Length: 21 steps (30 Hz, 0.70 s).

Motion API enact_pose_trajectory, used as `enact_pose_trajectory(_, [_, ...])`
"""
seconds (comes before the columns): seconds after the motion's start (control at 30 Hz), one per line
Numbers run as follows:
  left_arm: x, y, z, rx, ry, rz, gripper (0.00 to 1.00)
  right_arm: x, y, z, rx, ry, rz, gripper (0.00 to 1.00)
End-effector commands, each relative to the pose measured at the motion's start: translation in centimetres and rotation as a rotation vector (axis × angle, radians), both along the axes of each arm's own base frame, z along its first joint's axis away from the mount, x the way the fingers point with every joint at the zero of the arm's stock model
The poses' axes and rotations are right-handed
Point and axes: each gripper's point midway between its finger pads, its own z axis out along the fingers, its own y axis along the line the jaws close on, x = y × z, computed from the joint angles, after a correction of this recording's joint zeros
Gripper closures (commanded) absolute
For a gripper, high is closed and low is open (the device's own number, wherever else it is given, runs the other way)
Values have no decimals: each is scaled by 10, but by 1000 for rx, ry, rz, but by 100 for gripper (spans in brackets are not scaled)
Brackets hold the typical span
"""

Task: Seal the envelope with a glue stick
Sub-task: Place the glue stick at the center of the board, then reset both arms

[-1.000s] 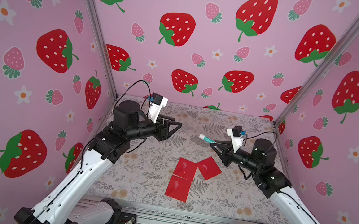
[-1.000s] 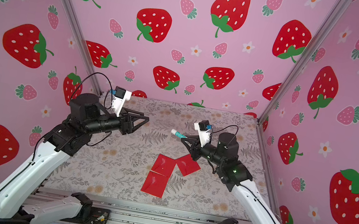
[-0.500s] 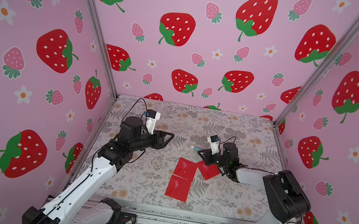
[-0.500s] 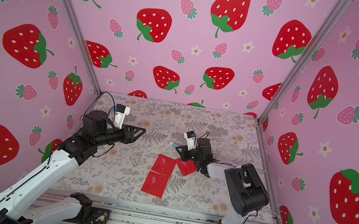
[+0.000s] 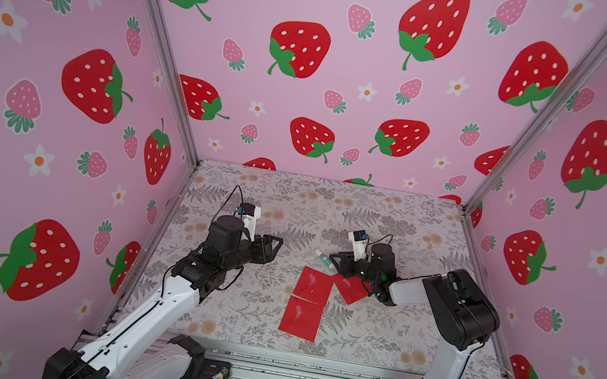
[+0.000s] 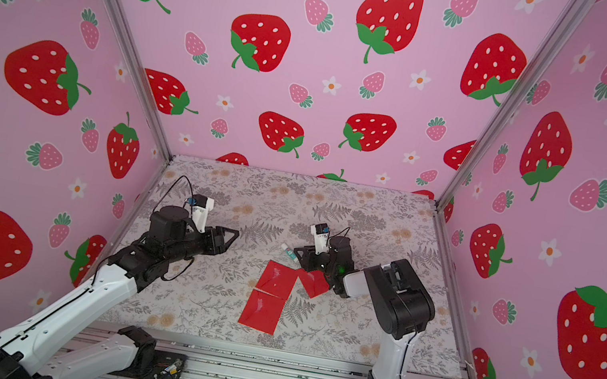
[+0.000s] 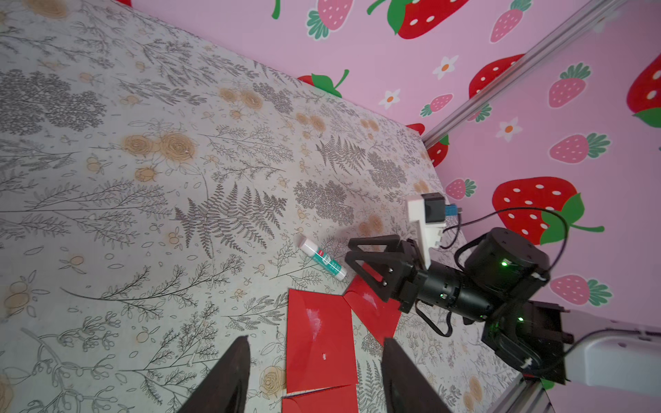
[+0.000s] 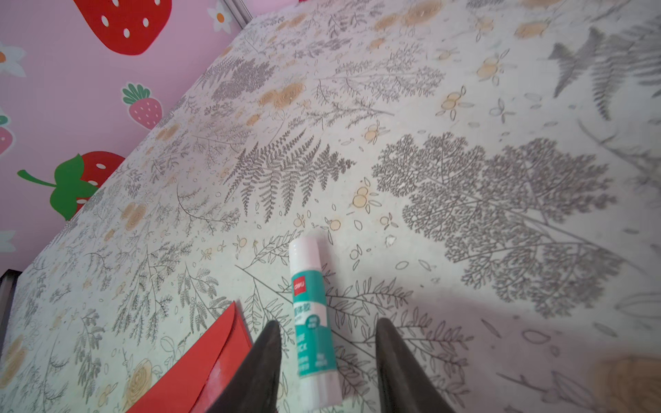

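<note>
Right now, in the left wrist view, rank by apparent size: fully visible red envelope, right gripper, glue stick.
1. right gripper, largest
2. red envelope, though nearer the camera
3. glue stick, clearly smallest

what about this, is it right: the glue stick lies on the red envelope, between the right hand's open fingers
Not quite. The glue stick lies on the table beside the red envelope, not on it, between the right hand's open fingers. The right wrist view shows it.
</note>
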Motion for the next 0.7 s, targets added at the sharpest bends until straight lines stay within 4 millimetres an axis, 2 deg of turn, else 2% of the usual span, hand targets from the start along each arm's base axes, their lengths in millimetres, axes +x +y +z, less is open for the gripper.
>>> enact_pose_trajectory(0.0, [7,34,-19,136,5,155,39,17,-26,36,19,-50,-76,50])
enact_pose_trajectory(0.03, [9,43,-25,173,5,192,35,20,-37,43,12,-51,-104,49])
enact_pose_trajectory(0.1, [11,61,-35,254,8,268,18,24,-62,54,-9,-49,-163,38])
enact_pose_trajectory(0.13, [13,70,-40,295,7,309,11,25,-75,58,-24,-44,-193,28])
enact_pose_trajectory(0.2, [15,90,-46,365,7,399,6,26,-100,66,-59,-34,-254,15])
enact_pose_trajectory(0.3, [20,116,-50,481,-8,514,4,24,-143,77,-104,-20,-366,1])
enact_pose_trajectory(0.4, [24,139,-52,623,-30,611,5,20,-190,84,-168,-13,-499,1])
enact_pose_trajectory(0.5, [32,151,-61,769,-62,623,4,12,-234,85,-277,-23,-650,1])
enact_pose_trajectory(0.6, [43,156,-77,865,-79,593,3,4,-269,79,-413,-73,-778,1])
enact_pose_trajectory(0.67, [52,159,-89,873,-76,573,2,-1,-285,68,-477,-86,-831,1])
